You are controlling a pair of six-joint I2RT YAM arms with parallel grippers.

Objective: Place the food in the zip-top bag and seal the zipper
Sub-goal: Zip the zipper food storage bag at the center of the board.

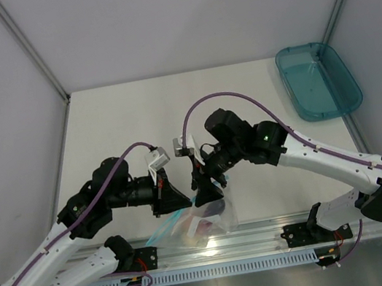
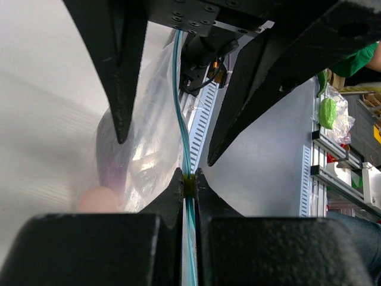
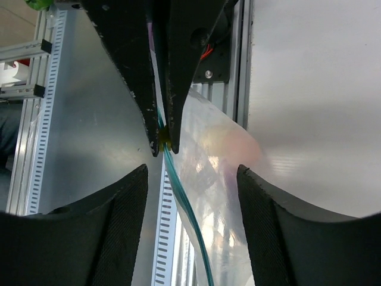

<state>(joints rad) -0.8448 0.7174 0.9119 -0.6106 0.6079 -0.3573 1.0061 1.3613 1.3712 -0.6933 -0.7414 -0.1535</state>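
We take the rail point(image 1: 266, 233) along the near edge of the bench point(image 1: 171, 117) as our marker. The tray point(image 1: 329, 89) sits well away from the rail, at the far right, and from above we see no food left in it or anywhere on the bench.

The bag point(image 1: 222, 215) hangs from the left tool over the bench near the rail, about midway along it, with its mouth edge lifted up between the two arms.

The left tool point(image 2: 189, 183) hangs high above the bench and is pressed together on the zipper point(image 2: 178, 107), pinching the teal strip flat. The right tool point(image 3: 191, 174) is on the far side of the rail from its base and right beside the left one. It is spread wide, straddling the strip without touching it (the strip runs free down the gap).

The food point(image 3: 235, 146) shows as a peach-pink blur through the plastic, with a purplish tint near it in the left wrist view, so it lies inside the raised bag.

We judge the loading done and the sealing under way. We cannot tell whether any stretch of the strip is already pressed shut. What seems left is for the right tool to close on the strip and run along it, while the left one anchors the end.
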